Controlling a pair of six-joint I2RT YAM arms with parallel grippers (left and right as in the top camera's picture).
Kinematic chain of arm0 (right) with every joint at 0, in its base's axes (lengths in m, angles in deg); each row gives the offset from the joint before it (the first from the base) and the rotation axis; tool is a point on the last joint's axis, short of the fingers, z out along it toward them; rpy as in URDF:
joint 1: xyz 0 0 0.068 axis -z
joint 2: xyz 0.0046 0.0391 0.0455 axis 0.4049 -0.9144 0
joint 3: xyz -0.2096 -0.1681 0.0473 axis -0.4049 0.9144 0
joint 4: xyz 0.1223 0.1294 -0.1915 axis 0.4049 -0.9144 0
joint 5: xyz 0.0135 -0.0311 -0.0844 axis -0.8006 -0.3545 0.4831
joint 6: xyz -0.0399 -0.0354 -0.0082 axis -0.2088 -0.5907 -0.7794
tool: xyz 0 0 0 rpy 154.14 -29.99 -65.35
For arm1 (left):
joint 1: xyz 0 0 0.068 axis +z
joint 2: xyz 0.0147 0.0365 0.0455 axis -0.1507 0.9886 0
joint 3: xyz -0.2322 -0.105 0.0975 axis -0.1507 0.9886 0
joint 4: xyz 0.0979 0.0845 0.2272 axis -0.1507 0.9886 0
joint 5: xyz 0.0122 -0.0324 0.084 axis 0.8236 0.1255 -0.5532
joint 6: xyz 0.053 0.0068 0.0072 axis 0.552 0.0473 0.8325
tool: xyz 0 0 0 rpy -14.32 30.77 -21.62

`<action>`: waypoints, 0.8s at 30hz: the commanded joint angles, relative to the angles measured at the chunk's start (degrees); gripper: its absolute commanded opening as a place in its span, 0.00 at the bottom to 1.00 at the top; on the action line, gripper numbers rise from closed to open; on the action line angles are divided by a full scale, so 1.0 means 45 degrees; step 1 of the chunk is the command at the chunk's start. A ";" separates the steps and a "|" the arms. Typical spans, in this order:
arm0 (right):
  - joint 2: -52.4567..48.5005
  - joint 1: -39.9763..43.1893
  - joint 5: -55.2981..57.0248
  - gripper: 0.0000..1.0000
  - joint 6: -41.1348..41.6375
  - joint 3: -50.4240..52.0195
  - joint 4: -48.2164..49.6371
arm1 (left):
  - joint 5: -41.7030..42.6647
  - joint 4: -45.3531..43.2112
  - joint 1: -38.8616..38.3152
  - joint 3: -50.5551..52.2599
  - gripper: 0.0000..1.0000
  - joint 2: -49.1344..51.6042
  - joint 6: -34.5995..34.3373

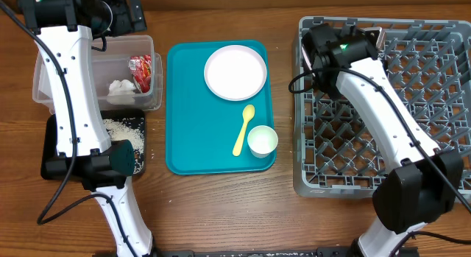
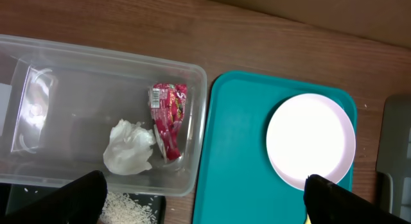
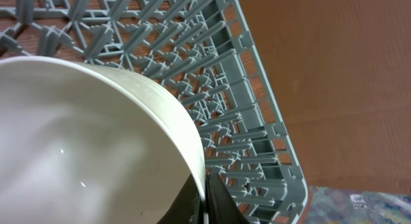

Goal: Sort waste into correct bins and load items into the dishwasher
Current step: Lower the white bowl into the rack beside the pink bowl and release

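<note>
The clear tub (image 1: 96,69) holds the red snack wrapper (image 2: 168,115) and the crumpled white napkin (image 2: 130,147). White rice (image 1: 121,128) lies in the black tray (image 1: 138,157) below it. The pale plate (image 1: 235,71), yellow spoon (image 1: 244,129) and small white cup (image 1: 262,139) sit on the teal tray (image 1: 184,102). My left gripper (image 2: 205,211) is open and empty above the tub's far edge. My right gripper (image 3: 204,198) is shut on the rim of a white bowl (image 3: 83,140) over the grey dish rack (image 1: 412,102), at its far left corner. The sausage piece and second bowl are out of view.
The left arm (image 1: 70,87) runs across the tub and black tray. The right arm (image 1: 375,95) crosses the rack diagonally. Bare wooden table (image 1: 287,213) lies in front of the teal tray and between it and the rack.
</note>
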 commanded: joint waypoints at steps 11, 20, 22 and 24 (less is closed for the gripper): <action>-0.2157 -0.0393 0.1355 0.04 -0.0627 0.0073 -0.0325 | 0.0010 -0.0180 -0.0083 0.0024 1.00 -0.0185 0.0053; -0.2569 -0.1253 0.1292 0.04 -0.0563 0.0073 -0.0942 | 0.0010 -0.0291 -0.0083 0.0024 1.00 -0.0185 0.0053; -0.2569 -0.1676 0.0967 0.04 -0.0447 0.0073 -0.0884 | 0.0010 -0.0330 -0.0083 0.0024 1.00 -0.0185 0.0053; -0.2574 -0.2016 0.0607 0.04 -0.0015 0.0073 -0.0840 | 0.0010 -0.0325 -0.0083 0.0024 1.00 -0.0185 0.0053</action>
